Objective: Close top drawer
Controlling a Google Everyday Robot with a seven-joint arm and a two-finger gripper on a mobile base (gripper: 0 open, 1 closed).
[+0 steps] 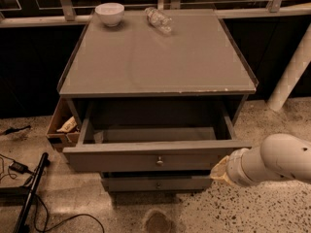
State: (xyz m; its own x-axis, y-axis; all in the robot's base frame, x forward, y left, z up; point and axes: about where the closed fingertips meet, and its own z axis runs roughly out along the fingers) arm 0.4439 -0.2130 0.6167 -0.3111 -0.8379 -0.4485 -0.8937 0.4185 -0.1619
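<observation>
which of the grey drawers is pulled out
The top drawer, the wide one directly under the cabinet top: it stands out with its inside showing, while the narrower drawer below sits further back. The gripper is at its front's right end.

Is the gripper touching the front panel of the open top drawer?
Cannot tell. In the camera view the gripper overlaps the right end of the top drawer front, low beside the cabinet, but neither a contact line nor a gap shows there.
</observation>
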